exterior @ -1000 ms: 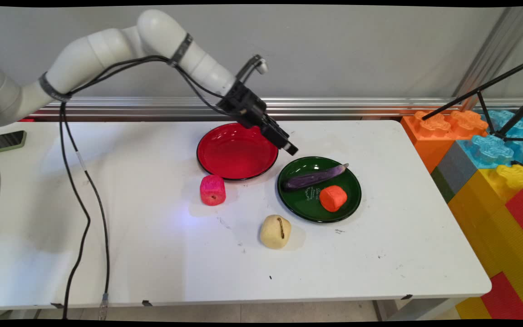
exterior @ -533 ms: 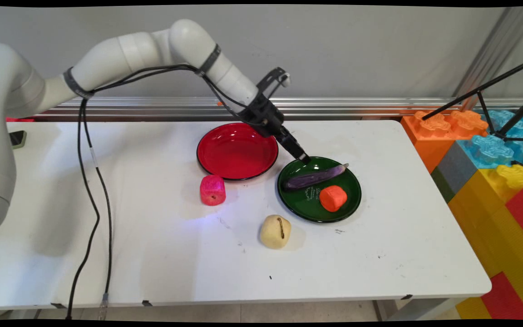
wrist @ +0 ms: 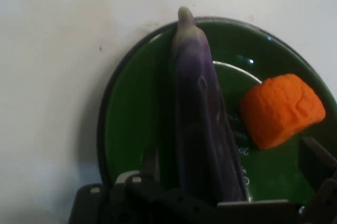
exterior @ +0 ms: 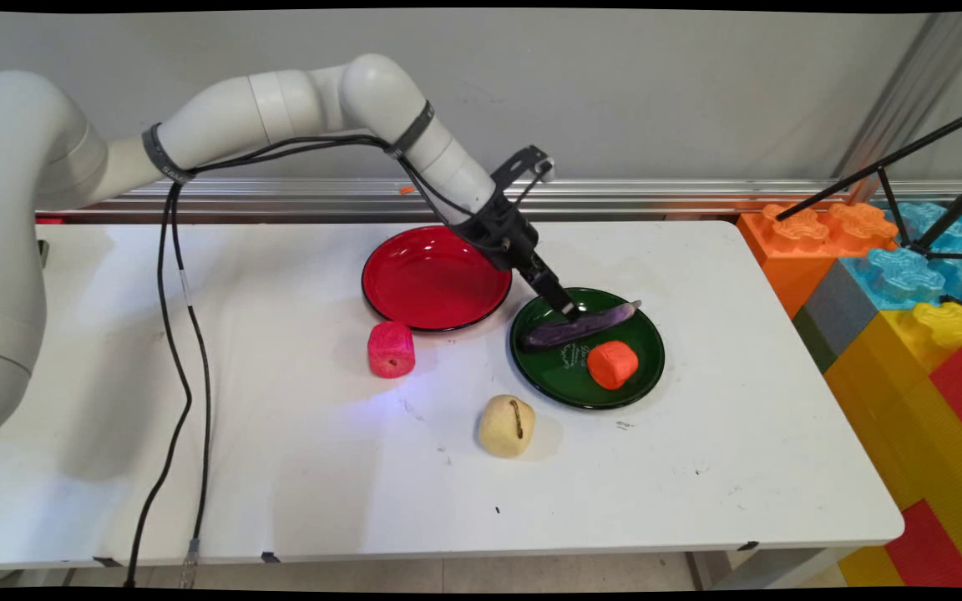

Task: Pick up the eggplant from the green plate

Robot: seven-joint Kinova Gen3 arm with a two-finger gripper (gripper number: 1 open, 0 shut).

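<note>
End effector (exterior: 569, 312) seemingly straddles eggplant (wrist: 202, 113); fingers (wrist: 150, 163) apart in hand view.

This is looking like a robotics lab or test room, not a home. A white Kinova arm (exterior: 281, 108) is reaching in from the upper left of the frame, trailing black cables (exterior: 172, 351) over a plain white table (exterior: 698, 492). Aluminium rail (exterior: 681, 190) is running along the bare grey wall, a black tripod (exterior: 907, 200) is standing at upper right, and oversized coloured building blocks (exterior: 924, 334) are filling the right edge.
</note>
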